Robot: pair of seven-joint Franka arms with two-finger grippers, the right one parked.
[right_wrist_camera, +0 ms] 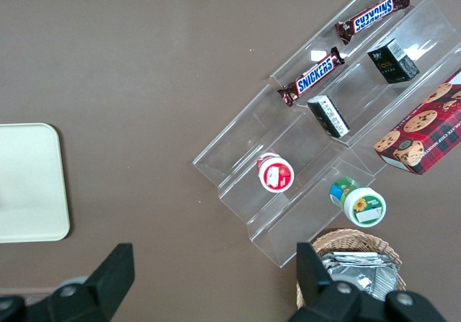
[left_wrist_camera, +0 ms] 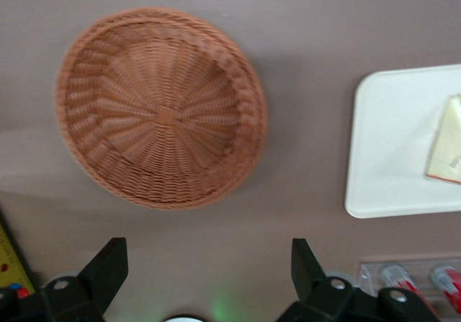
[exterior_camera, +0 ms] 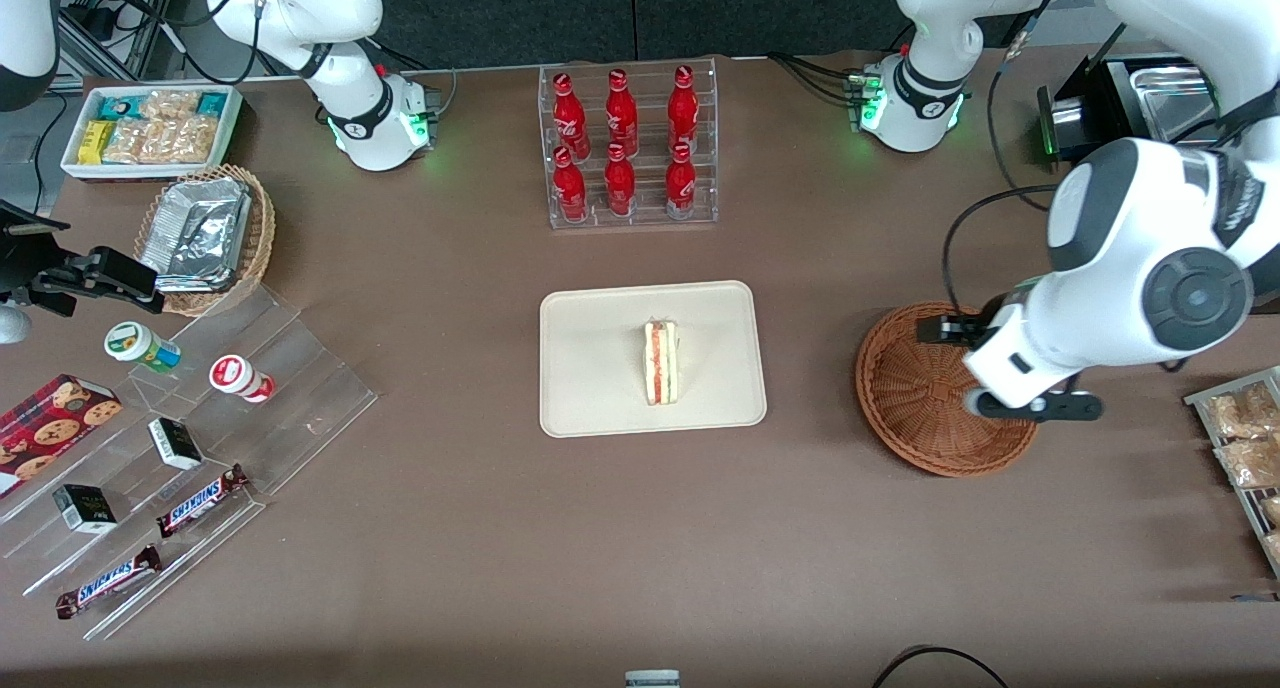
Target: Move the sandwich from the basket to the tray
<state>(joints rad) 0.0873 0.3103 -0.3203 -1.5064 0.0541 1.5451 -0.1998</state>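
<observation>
The sandwich, a pale bread wedge with a red filling edge, lies on the cream tray at the table's middle. In the left wrist view the sandwich shows on the tray, and the parked arm's wrist view catches a corner of the tray. The reddish-brown wicker basket stands beside the tray toward the working arm's end and has nothing in it. My left gripper hangs above the basket's rim, open, with nothing between its fingers.
An acrylic rack of red bottles stands farther from the front camera than the tray. A tan basket with foil containers, a white snack bin and stepped acrylic shelves lie toward the parked arm's end. A snack rack sits at the working arm's end.
</observation>
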